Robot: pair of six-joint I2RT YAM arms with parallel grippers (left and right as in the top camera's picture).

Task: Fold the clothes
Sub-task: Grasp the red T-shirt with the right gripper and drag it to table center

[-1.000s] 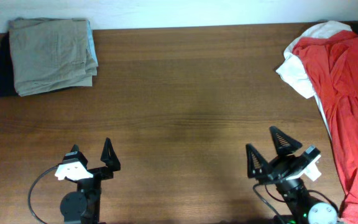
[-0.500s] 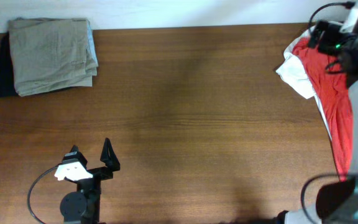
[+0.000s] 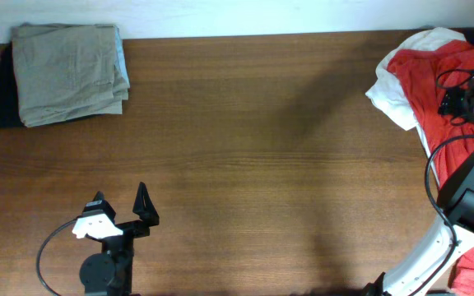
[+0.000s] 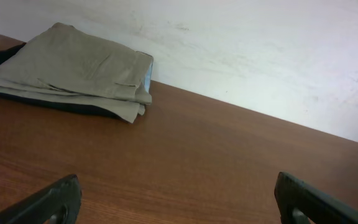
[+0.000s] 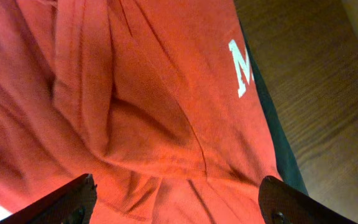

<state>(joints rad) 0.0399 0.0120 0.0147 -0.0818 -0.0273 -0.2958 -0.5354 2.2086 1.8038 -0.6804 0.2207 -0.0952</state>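
Shirt (image 3: 428, 78) lay crumpled at the counter's (image 3: 262, 148) right edge, partly over a white garment (image 3: 393, 103). Right end effector (image 5: 178, 193) hovered spread above it, probably lining up a grab. Left end effector (image 3: 120, 199) sat spread and empty, lower left.

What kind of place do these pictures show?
Probably a robotics lab bench for laundry folding: a wooden table against a white wall, robot arms mounted at it, a folded khaki pile and a red-orange T-shirt.
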